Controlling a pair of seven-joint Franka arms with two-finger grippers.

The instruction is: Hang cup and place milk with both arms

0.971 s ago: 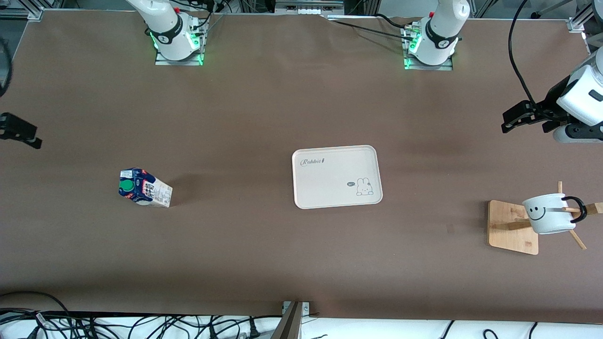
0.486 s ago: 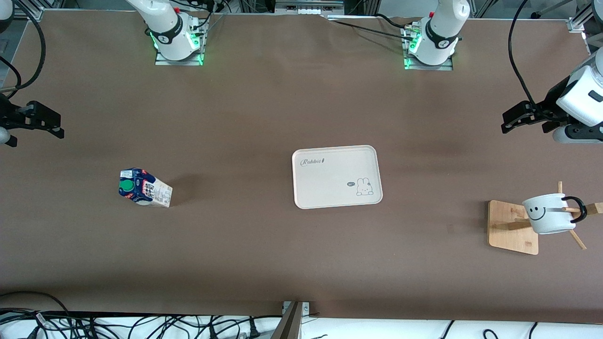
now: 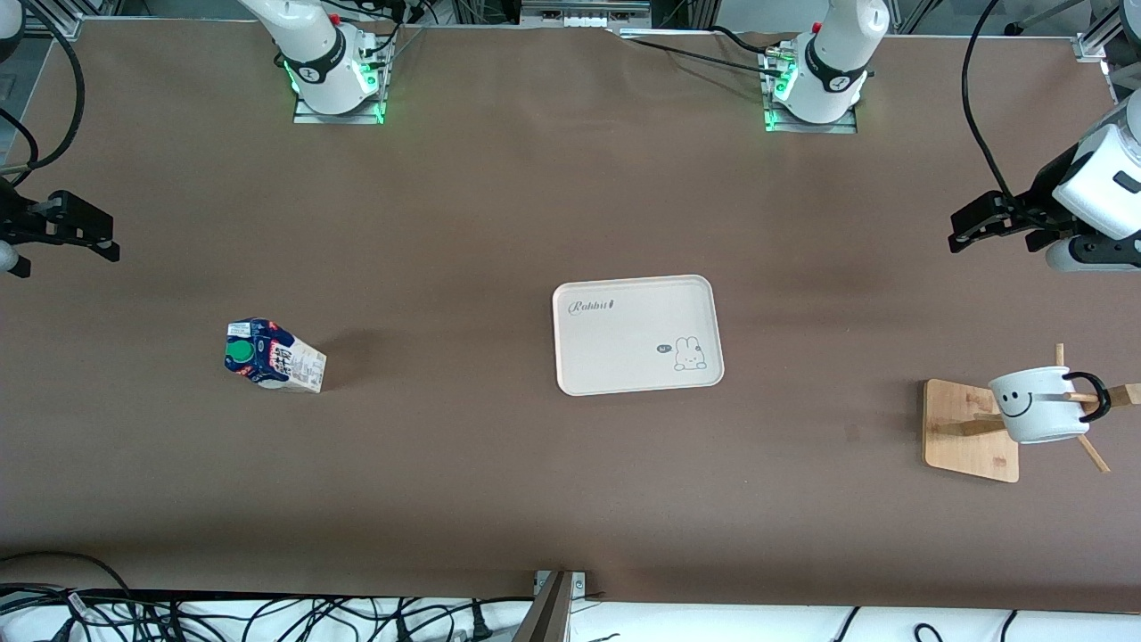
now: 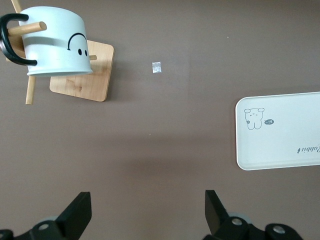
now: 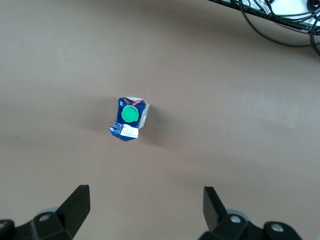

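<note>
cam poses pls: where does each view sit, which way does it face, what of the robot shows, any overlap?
Front view: high across the table, facing both bases; shows the cup on the rack, tray, milk, left pincer, right pincer.
Left wrist view: looks down past its open fingertips at cup, rack, tray corner.
Right wrist view: looks down past its open fingertips at milk.
Shared: both wrist views' things also appear in the front view.

Brown surface [image 3: 499,205] carrying three items. The milk [image 3: 273,356] stands toward the right arm's end. A white tray [image 3: 636,334] with a rabbit drawing lies near the middle. A wooden rack base [image 3: 967,431] rests toward the left arm's end, slightly nearer the front camera than the tray.
</note>
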